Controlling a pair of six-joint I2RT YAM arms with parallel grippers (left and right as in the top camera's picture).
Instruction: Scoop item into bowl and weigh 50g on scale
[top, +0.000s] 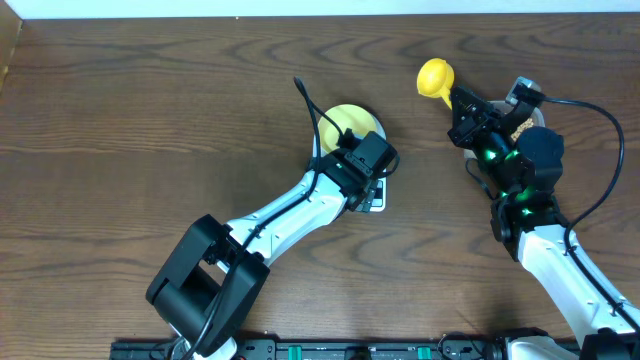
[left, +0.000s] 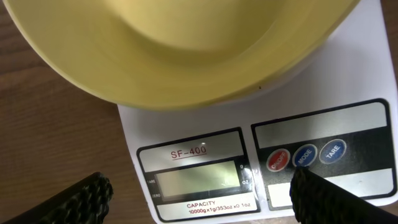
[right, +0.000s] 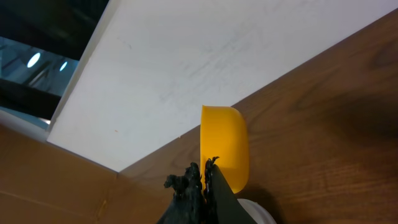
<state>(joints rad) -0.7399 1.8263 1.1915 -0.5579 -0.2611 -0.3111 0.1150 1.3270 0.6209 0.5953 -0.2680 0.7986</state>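
The pale yellow-green bowl (top: 352, 122) stands on the white scale (top: 378, 198), which my left arm mostly covers. In the left wrist view the bowl (left: 186, 56) fills the top, and the scale (left: 199, 124) shows a blank LCD and its round buttons below. My left gripper (top: 365, 160) is open and empty, its fingers (left: 200, 202) spread either side of the scale's front. My right gripper (top: 468, 112) is shut on the handle of a yellow scoop (top: 435, 76), also seen in the right wrist view (right: 225, 146) past the fingers (right: 205, 177). The scoop's inside looks empty. The beans are mostly hidden.
A clear tub (top: 528, 122) sits under my right arm at the right, with a tan patch in it that may be beans. Its pale rim (right: 256, 213) shows below the scoop. A black cable (top: 312, 105) arcs over the bowl. The table's white far edge (right: 186, 68) lies beyond.
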